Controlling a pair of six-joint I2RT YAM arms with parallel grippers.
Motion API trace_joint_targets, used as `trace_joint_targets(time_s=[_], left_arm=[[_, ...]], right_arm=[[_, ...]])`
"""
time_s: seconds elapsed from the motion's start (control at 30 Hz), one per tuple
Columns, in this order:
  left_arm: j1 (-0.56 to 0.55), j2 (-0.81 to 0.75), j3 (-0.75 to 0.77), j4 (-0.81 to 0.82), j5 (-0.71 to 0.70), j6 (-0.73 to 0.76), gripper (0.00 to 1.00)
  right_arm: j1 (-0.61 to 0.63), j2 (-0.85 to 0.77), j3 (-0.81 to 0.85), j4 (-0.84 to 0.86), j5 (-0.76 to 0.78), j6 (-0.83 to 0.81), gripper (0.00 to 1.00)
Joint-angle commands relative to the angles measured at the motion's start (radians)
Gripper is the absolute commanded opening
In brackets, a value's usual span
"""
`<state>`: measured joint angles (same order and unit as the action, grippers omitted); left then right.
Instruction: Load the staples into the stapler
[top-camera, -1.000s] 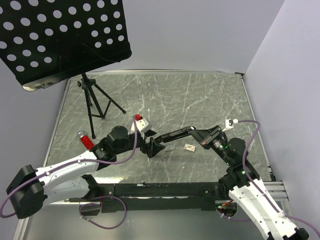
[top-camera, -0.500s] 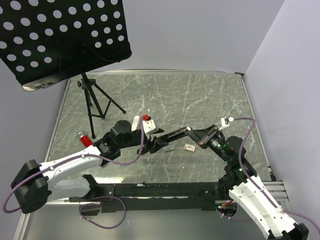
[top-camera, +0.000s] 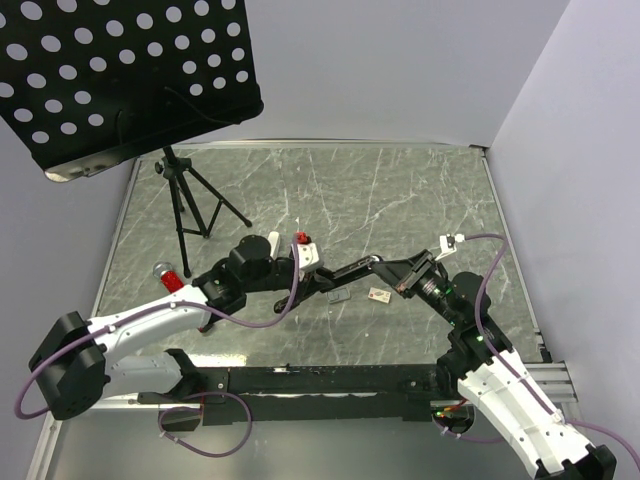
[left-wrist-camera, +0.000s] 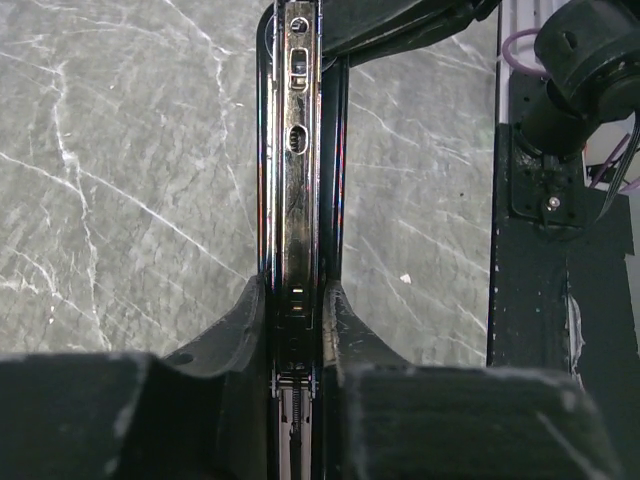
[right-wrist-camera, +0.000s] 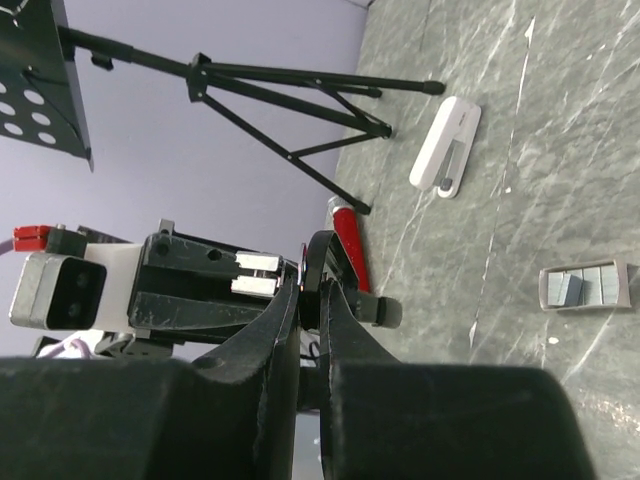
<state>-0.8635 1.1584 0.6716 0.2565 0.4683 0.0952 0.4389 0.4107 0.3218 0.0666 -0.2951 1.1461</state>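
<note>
Grey marbled table (top-camera: 400, 190), with both hands meeting on one black stapler (top-camera: 352, 268)
Left hand (left-wrist-camera: 297, 300) is clenched on one end of the stapler, its fingers (left-wrist-camera: 245, 310) pressed against either side of the bare chrome staple channel (left-wrist-camera: 298, 180); right hand (right-wrist-camera: 312, 290) is clenched on the thin black part at the opposite end. Just beside the stapler on its near side, apart from both hands, lie the staples (right-wrist-camera: 570, 288): short strips in a greyish see-through tray (top-camera: 339, 297) closer to the left hand, and a small pale box with red-brown print (top-camera: 379, 294) closer to the right one. Farther off lie a white stapler (right-wrist-camera: 446, 143) and a red-capped item (top-camera: 170, 280), near the tripod (top-camera: 185, 205) of a black perforated stand (top-camera: 130, 70)
</note>
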Motion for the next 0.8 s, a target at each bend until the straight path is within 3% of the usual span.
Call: trace_joint_targets(time_s=[0.0,0.07,0.1,0.17,0.2,0.3,0.4,0.53,0.77], left_arm=[[0.000,-0.006,0.057,-0.065,0.050,0.073,0.01],[0.000,-0.006,0.066,-0.130,0.052,0.099,0.01],[0.001,-0.003,0.078,-0.154,0.050,0.124,0.01],[0.001,0.010,0.094,-0.242,0.053,0.152,0.01],[0.000,0.017,0.112,-0.284,0.052,0.181,0.01],[0.001,0.050,0.144,-0.412,0.050,0.248,0.01],[0.000,0.099,0.170,-0.521,0.052,0.319,0.01],[-0.017,0.173,0.190,-0.626,0.043,0.411,0.01],[-0.092,0.291,0.200,-0.686,-0.108,0.500,0.01]], right_arm=[[0.001,-0.001,0.019,0.102,-0.058,0.021,0.00],[0.000,0.002,0.007,0.078,-0.081,0.000,0.00],[0.001,0.005,0.006,0.061,-0.087,-0.011,0.05],[0.001,0.007,0.008,0.016,-0.095,-0.055,0.22],[0.003,-0.003,0.011,-0.060,-0.081,-0.075,0.41],[0.001,-0.047,0.055,-0.283,0.027,-0.172,0.63],[0.001,-0.094,0.106,-0.419,0.120,-0.265,0.75],[0.001,-0.092,0.167,-0.566,0.223,-0.371,0.80],[0.001,0.003,0.203,-0.591,0.220,-0.505,0.82]])
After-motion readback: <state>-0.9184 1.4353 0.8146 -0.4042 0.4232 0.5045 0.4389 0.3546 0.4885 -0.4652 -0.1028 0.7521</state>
